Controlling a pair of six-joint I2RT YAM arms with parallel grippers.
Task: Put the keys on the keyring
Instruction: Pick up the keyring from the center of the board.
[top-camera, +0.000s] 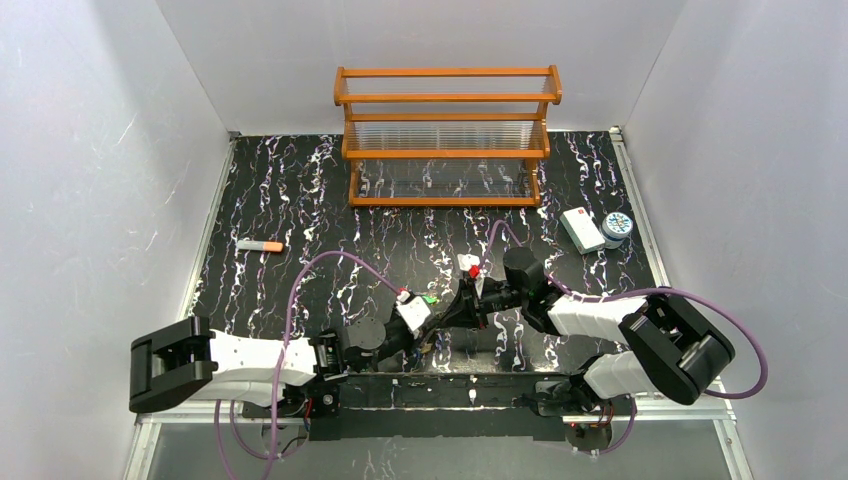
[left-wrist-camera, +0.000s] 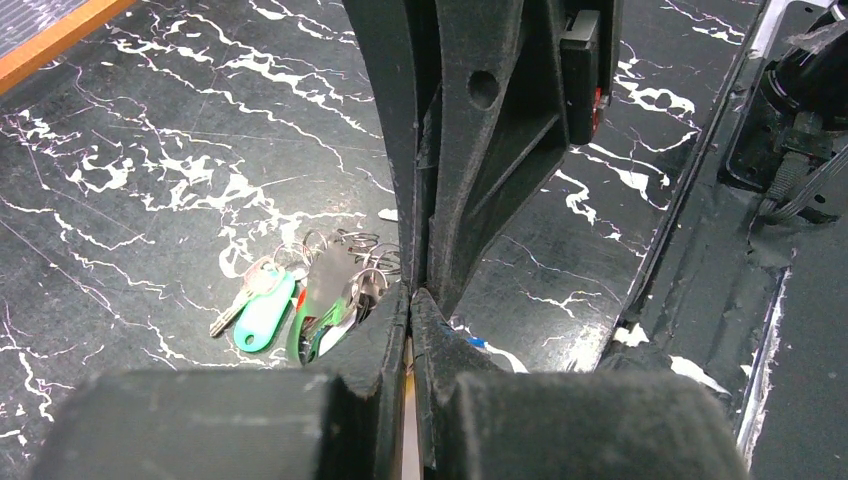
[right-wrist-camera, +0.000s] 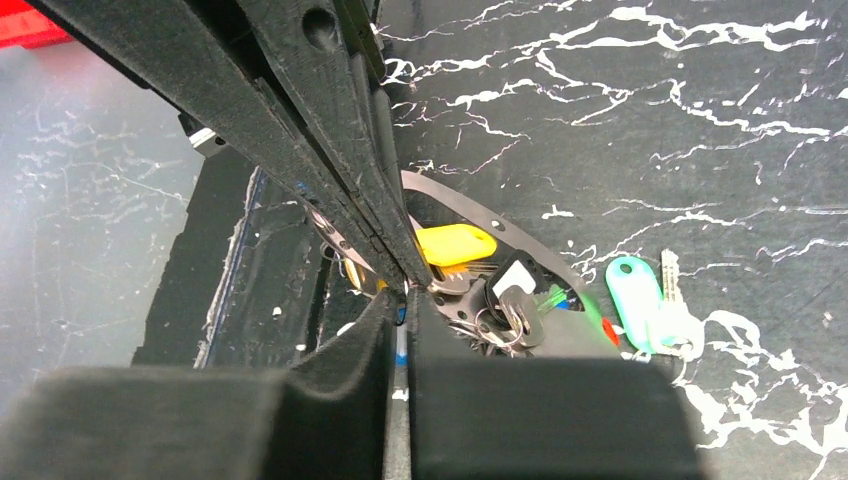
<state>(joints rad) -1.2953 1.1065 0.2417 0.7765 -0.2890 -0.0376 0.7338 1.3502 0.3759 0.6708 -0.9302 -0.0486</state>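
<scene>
Keyring lies on the black marbled table at near centre, between the two arms. It shows in the right wrist view as a thin pale oval arc. A cluster of keys with yellow, white and green tags sits within its outline, and a teal-tagged key lies just beside it, outside the loop. Left gripper has its jaws fully together, held nearly level well above the table; whether it pinches the loop cannot be told. Right gripper meets it almost tip to tip, jaws drawn to a narrow slit, with nothing identifiable between them. Main hazard, as judged: the two sets of fingers crowd the same spot and hide the loop's edge, so either could clamp on a tag or a neighbouring ring instead of the loop. A thin wire loop could also slip or twist out of a closed pinch, scattering the cluster. The loose teal key risks being pushed further off.
</scene>
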